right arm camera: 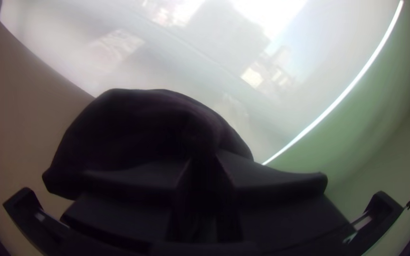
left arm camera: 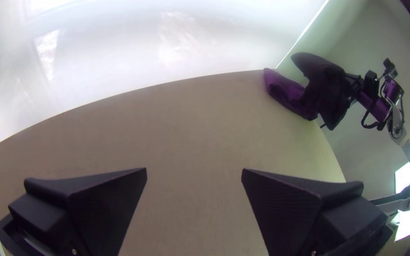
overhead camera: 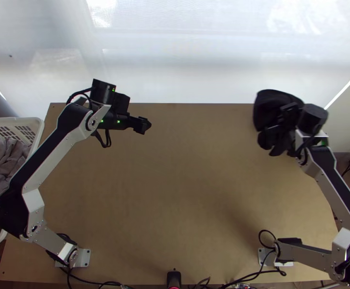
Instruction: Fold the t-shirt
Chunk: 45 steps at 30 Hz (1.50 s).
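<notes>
Because the right gripper (right arm camera: 204,163) has the shirt (overhead camera: 271,103) pinched between its closed fingers at the far right corner of the table (overhead camera: 189,192), the step in hand looks like moving the cloth in or out of that corner; which of the two, I cannot tell. If it is to be folded, it wants bringing well in from the edges, lowering gently and laying flat before any crease is made. The left gripper (left arm camera: 194,169), its fingers wide apart with nothing between them over the far left part of the table, could then take a second edge and help pull it smooth. If it is to be left there, better to let go low and clear the fingers without dragging a layer over the edge.

The shirt is dark, near black from above and purplish in the left wrist view. It is bunched, partly raised at the grip, with a soft rounded bulge beyond the fingers. Sleeves and collar cannot be made out.
</notes>
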{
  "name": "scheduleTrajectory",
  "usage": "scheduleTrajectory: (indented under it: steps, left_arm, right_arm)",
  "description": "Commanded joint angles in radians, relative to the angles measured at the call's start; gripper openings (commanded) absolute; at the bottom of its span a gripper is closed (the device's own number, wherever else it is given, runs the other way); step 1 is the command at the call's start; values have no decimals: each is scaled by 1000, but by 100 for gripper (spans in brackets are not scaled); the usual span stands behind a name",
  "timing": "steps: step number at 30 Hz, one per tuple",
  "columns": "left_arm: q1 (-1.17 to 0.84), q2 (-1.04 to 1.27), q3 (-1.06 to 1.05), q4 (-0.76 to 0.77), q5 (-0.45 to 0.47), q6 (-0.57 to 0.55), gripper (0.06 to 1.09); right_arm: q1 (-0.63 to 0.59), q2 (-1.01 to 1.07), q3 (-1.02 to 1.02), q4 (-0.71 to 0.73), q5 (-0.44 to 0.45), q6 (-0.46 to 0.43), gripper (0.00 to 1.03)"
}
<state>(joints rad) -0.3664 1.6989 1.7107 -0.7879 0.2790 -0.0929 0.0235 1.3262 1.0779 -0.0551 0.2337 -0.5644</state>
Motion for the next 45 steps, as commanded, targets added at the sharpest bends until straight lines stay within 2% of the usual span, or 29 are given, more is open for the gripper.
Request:
scheduleTrajectory:
  steps: [1, 16, 24, 33, 40, 45]
  left_arm:
    - [-2, -8, -6, 3, 0, 4, 103]
    - [52, -53, -33, -5, 0, 13, 103]
    - [73, -71, -48, -8, 2, 13, 103]
    - [75, -70, -51, -7, 2, 12, 103]
    - [90, -79, -52, -13, 2, 16, 103]
    - [119, -81, -52, -25, 2, 27, 103]
  right_arm:
    - [-244, -5, 17, -2, -82, 1, 3]
    - [-456, 172, 160, 31, -132, 3, 3]
    - [-574, 107, 182, 31, -177, 86, 3]
    - [-557, 162, 148, 31, -215, 75, 3]
    - [-433, 315, 146, 86, -214, 84, 3]
    - [-326, 435, 235, 84, -183, 133, 3]
